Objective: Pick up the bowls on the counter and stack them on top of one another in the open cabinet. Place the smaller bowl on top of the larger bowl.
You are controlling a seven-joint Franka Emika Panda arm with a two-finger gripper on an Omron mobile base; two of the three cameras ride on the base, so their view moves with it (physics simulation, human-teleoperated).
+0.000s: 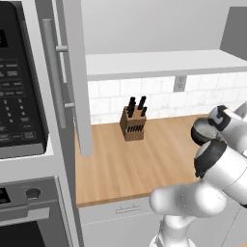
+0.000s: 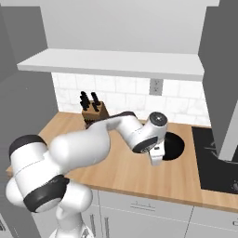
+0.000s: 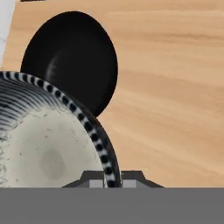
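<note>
A white robot arm reaches over a long light-brown wood-grain desk (image 1: pixel 144 164) in a rendered kitchen. Its fingers (image 3: pixel 113 180) are clamped together on the rim of a shallow round bowl (image 3: pixel 48 144) with a black-and-white striped edge and a grey speckled inside. In the hand view the rim runs straight down between the two dark tips, and the bowl spreads to the left of them. In the left base view this bowl (image 1: pixel 202 131) sits at the arm's wrist, held up above the desk and well to the right of the knife block (image 1: pixel 133 121). A second bowl (image 3: pixel 72 61), black all over, rests on the desk just beyond the held one; the hand view shows it partly hidden behind the striped rim. In the right base view the black bowl (image 2: pixel 173 146) lies flat on the wood, to the right of the knife block (image 2: pixel 93 110) and just beside the arm's hand, near a black cooktop (image 2: pixel 216 160). The knife block stands upright against the white tiled wall, with dark handles sticking up. Above the knife block runs the flat white shelf of the pale grey cabinet (image 1: pixel 159 62). Its tall grey door (image 1: pixel 75 77), with a long steel bar handle, stands open to the left of the knife block. A black microwave (image 1: pixel 19 82) is further left of the door.
</note>
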